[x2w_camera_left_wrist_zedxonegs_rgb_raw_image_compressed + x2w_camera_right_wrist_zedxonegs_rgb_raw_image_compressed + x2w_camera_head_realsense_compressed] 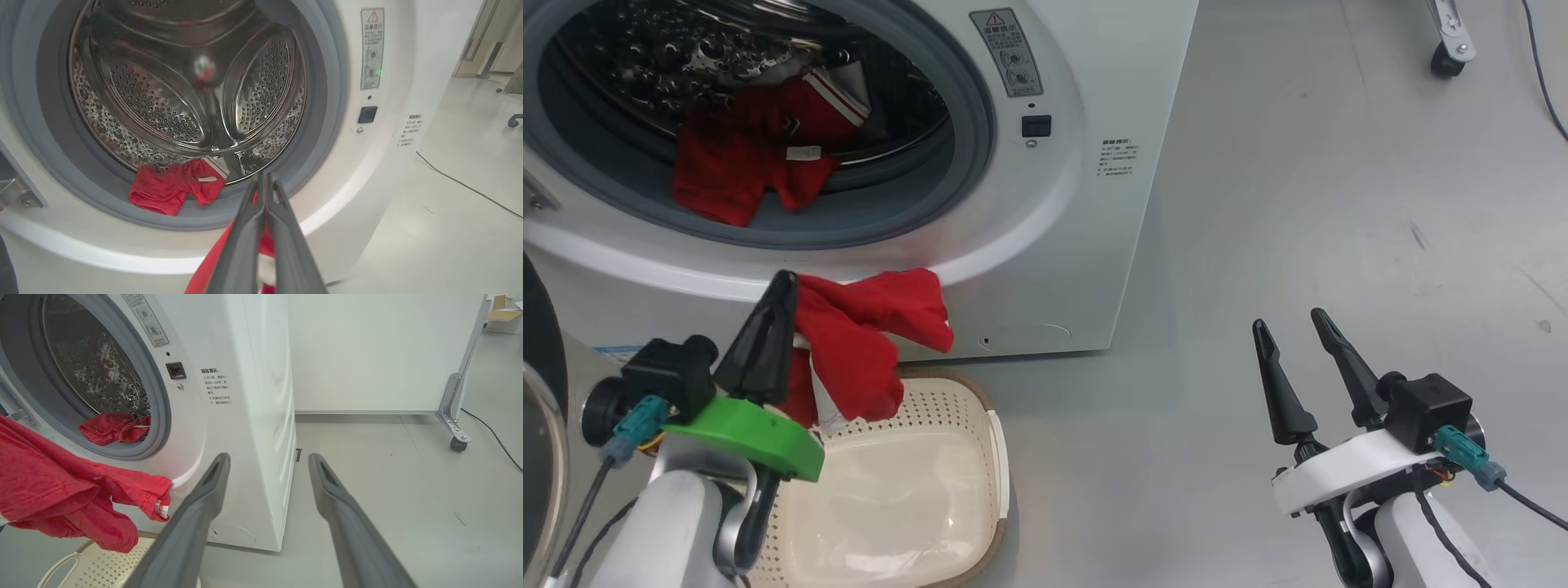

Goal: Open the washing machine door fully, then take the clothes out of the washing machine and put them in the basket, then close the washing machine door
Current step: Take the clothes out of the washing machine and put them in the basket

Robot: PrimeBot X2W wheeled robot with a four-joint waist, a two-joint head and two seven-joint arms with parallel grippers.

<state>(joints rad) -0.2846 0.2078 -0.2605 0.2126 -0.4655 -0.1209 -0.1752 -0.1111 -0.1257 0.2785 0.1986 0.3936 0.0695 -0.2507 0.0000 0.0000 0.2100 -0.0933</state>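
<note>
The white washing machine [1086, 212] stands with its drum exposed; its door [539, 425] hangs swung out at the far left edge of the head view. One red garment [743, 155] lies on the grey seal at the drum's mouth. My left gripper [784, 282] is shut on a second red garment [866, 335], which dangles above the cream basket [907, 498] in front of the machine. From the left wrist, the fingers [245, 228] pinch red cloth [208, 269]. Well to the right, above bare floor, my right gripper [1290, 318] is open and holds nothing.
A caster wheel [1448, 61] on a metal leg and a dark cable [1543, 73] lie on the grey floor at the far right. A white wall panel [367, 351] stands behind the machine.
</note>
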